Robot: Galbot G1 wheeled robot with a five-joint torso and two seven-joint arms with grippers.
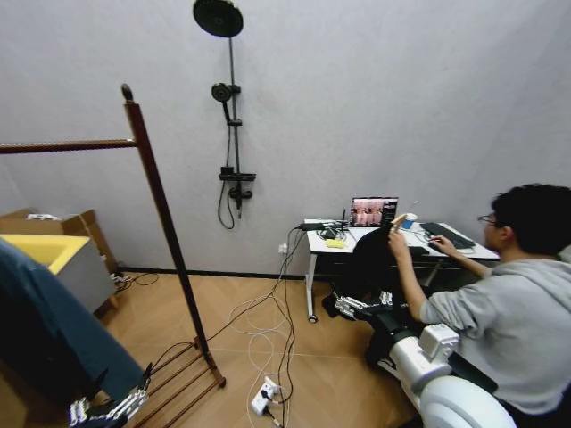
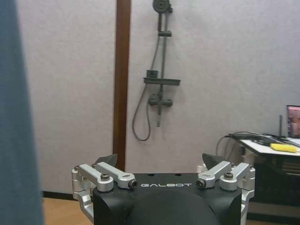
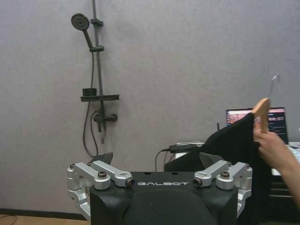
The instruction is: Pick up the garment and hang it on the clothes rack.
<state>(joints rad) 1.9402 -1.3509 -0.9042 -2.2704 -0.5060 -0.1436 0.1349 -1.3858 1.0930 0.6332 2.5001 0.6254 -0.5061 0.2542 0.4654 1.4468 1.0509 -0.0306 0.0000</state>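
- Head view — high up, looking forward and down over the floor toward the wall shower fitting [image 1: 230, 116] and the bench [image 1: 397, 242].
- Left wrist view — low, level, facing that wall past the rack post [image 2: 123, 84].
- Right wrist view — low, level; shares shower fitting [image 3: 93, 79] and laptop [image 3: 276, 123].

Teal-blue garment [image 1: 49, 334] at lower left; reddish-brown rack [image 1: 159, 209]; black garment [image 1: 370, 263] at centre right; grey wall [image 1: 375, 98]; black-and-silver end effectors [image 2: 161, 180] [image 3: 158, 180].
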